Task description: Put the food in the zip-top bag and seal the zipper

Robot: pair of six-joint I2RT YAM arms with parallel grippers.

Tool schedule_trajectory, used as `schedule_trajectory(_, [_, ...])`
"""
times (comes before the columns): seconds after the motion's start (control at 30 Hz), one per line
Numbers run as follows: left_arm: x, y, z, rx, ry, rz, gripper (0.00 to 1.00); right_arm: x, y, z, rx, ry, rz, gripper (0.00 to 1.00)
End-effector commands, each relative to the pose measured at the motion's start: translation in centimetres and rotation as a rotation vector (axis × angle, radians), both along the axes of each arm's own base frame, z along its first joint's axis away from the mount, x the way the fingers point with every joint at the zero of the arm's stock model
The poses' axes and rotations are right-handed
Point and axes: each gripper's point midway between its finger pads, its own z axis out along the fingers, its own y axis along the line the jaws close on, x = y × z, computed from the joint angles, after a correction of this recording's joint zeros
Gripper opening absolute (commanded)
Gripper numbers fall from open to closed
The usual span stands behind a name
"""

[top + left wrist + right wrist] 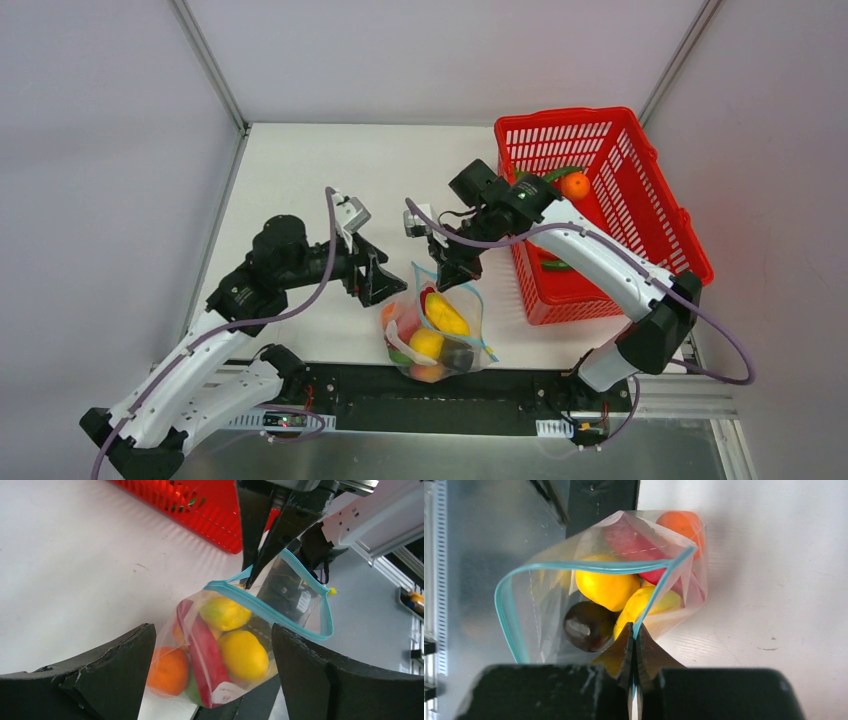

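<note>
The zip-top bag (468, 300) sits at the table's near edge, mouth up and open. Its teal zipper (574, 566) forms a wide loop. Inside lie food pieces: a yellow lemon (606, 587), a dark purple ball (586, 625), a red piece (629, 542) and an orange (681, 525). My right gripper (634, 630) is shut on the zipper's far edge and holds it up. My left gripper (214, 630) is open just left of the bag; the bag (220, 650) shows ahead between its fingers (100, 680), apart from them.
A red mesh basket (655, 215) stands at the right, right behind the right arm. It holds an orange ball (575, 185) and green pieces (556, 265). The bag lies partly over the black base rail (500, 390).
</note>
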Motion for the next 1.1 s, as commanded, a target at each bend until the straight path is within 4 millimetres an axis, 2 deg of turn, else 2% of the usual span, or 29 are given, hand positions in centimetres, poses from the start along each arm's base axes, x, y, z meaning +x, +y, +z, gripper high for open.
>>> schedule_trajectory(0.0, [0.4, -2.0, 1.4, -0.082, -0.197, -0.137, 0.87, 0.9, 0.3, -0.8, 0.012, -0.077, 0.111, 0.0])
schedule_trajectory(0.07, [1.9, -1.5, 0.6, -0.038, -0.24, -0.075, 0.87, 0.6, 0.6, -0.3, 0.038, -0.078, 0.145, 0.0])
schedule_trajectory(0.17, [2.5, -1.3, 0.5, -0.022, -0.317, -0.061, 0.88, 0.5, 0.8, 0.1, 0.074, -0.098, 0.181, 0.0])
schedule_trajectory(0.27, [1.9, -1.3, -0.1, 0.01, -0.424, -0.129, 0.91, 0.5, 0.8, 0.3, 0.092, -0.116, 0.195, 0.0])
schedule_trajectory(0.37, [2.4, -0.9, -0.8, 0.053, -0.47, -0.125, 0.91, 0.2, 0.8, 0.7, 0.119, -0.123, 0.207, 0.0])
schedule_trajectory(0.63, [1.6, -2.4, -1.7, 0.063, -0.559, -0.295, 0.9, -0.7, 1.1, 2.3, 0.233, -0.17, 0.219, 0.0])
schedule_trajectory(0.77, [0.5, -3.3, -1.6, 0.022, -0.558, -0.409, 0.85, -0.6, 1.1, 2.4, 0.238, -0.176, 0.209, 0.0])
schedule_trajectory(0.87, [0.1, -3.8, -1.3, -0.005, -0.56, -0.456, 0.74, -0.6, 1.3, 2.3, 0.243, -0.168, 0.201, 0.0])
schedule_trajectory(0.97, [-0.5, -4.0, -1.6, -0.004, -0.524, -0.509, 0.6, -0.3, 1.7, 1.9, 0.245, -0.167, 0.178, 0.0])
schedule_trajectory(1.07, [-0.7, -4.2, -1.2, -0.022, -0.532, -0.519, 0.53, -0.2, 1.8, 1.6, 0.245, -0.166, 0.175, 0.0])
